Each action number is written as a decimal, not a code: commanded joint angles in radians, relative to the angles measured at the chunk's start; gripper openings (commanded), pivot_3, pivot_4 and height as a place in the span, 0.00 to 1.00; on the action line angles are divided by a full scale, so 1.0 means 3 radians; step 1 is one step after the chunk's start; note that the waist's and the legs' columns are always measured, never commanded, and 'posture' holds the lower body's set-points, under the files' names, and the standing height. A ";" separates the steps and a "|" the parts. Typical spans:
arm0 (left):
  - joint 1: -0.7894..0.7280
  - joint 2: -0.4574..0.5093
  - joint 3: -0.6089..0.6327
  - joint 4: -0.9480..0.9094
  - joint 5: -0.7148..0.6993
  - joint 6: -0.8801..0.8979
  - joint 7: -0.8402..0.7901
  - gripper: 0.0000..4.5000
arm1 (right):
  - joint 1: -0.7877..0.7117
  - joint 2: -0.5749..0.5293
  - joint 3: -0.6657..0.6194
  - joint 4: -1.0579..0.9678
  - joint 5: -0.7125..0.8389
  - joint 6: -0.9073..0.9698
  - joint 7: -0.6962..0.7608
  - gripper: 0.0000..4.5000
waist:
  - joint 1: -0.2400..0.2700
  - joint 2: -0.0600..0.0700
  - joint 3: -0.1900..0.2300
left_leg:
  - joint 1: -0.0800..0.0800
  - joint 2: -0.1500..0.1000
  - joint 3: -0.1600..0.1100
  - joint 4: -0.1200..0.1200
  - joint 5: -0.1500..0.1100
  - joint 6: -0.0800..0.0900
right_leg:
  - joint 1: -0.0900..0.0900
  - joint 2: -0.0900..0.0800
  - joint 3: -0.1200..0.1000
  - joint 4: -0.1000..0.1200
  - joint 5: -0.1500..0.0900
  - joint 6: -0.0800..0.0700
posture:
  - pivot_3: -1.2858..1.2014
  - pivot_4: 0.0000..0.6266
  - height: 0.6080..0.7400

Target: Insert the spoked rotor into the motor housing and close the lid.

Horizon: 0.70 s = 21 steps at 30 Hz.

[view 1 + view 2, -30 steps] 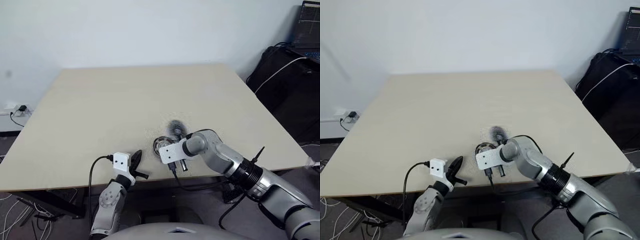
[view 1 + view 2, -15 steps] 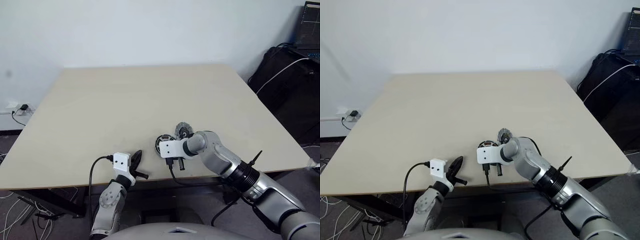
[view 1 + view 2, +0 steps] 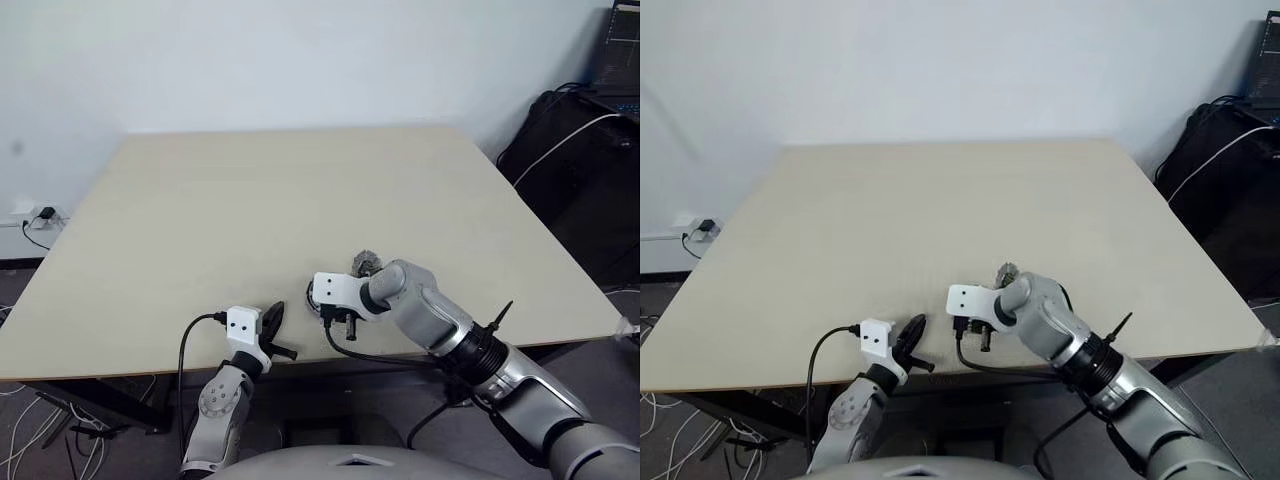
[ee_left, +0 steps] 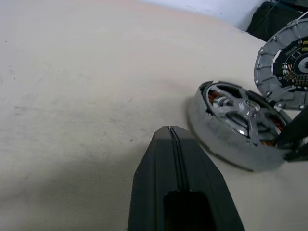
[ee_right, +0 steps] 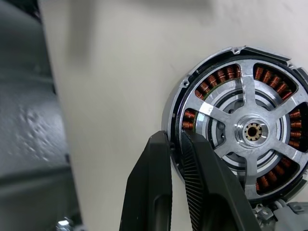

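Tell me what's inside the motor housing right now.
The spoked rotor sits inside the motor housing, with the copper windings showing between its spokes. What lies beneath the rotor's hub is covered. The lid is off, tilted beside it.

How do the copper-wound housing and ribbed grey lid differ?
The silver motor housing lies flat; the grey lid stands tilted on edge. The housing shows copper windings and the spoked rotor inside; the lid, radial ribs. The right gripper pinches the housing's rim, not the lid. Both are round.

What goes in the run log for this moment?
spoked rotor: seated in motor housing | lid: off, beside | right gripper: pinching housing rim | left gripper: shut, empty
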 commanded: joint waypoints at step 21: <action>-0.0060 0.0027 -0.0047 -0.0121 -0.0026 -0.0003 -0.0053 0.00 | -0.0079 0.0426 -0.0684 -0.0569 0.0731 -0.0421 -0.0565 0.58 | -0.0002 0.0001 0.0000 | 0.0001 -0.0001 -0.0002 0.0000 -0.0001 0.0001 | 0.0000 -0.0001 -0.0001 -0.0001 0.0000 0.0000 | 0.52 0.00 1.00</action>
